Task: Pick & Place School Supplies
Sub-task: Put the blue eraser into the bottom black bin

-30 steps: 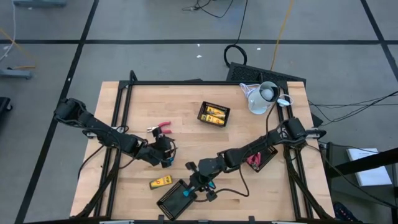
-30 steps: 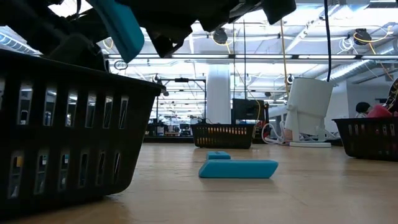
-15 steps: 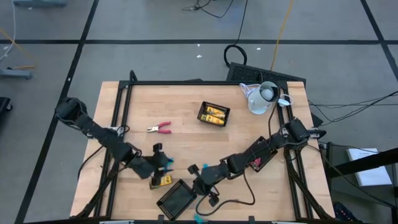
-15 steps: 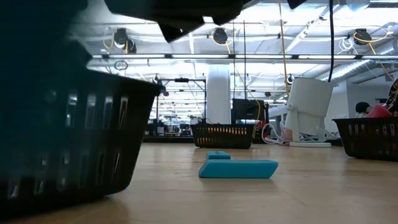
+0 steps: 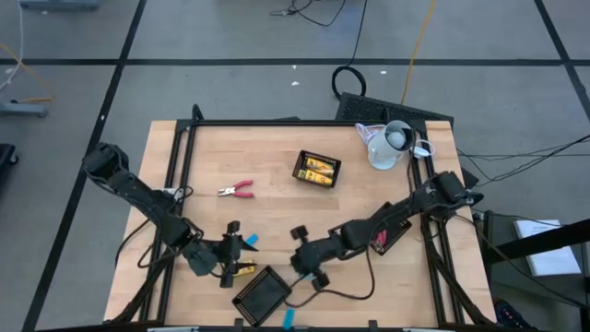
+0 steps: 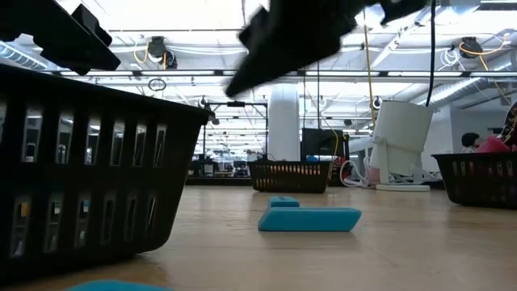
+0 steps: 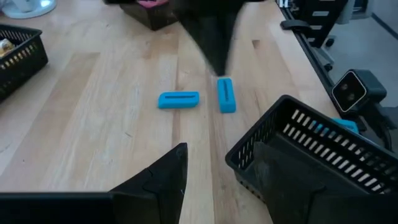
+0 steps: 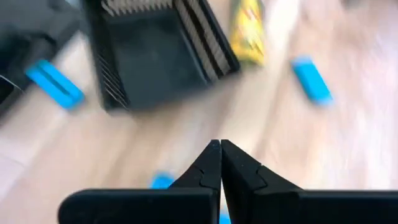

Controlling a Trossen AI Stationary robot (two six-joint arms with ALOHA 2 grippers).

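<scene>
High view shows the near black mesh tray [image 5: 265, 296] at the front edge of the table, and I use it as the landmark. The right gripper [image 5: 308, 267] hangs just beside this tray, on the side toward the table centre, and the right wrist view shows its 2 fingers pressed together with nothing between them. The left gripper [image 5: 232, 261] is on the other side of the tray, near its far corner, with its jaws apart and empty; in the left wrist view, bare wood lies between the 2 fingers [image 7: 163, 180].

The supplies lie around the tray, not in it. A yellow-and-black block [image 5: 243, 269] rests just beside the tray's far corner, almost under the left gripper. One blue piece [image 5: 251, 242] lies a little beyond that, toward the table centre, and another blue piece [image 5: 287, 318] lies at the very table edge, outside the tray. The tray itself looks empty from above.

My judgement is that the right arm holds nothing and 1 blue piece has landed outside the tray. The step in hand is a new pick. The next move calls for opening the right fingers, coming down over a blue piece along its long axis, and closing on its narrow sides. The piece at the edge is risky, because a push could send it off the table.
</scene>
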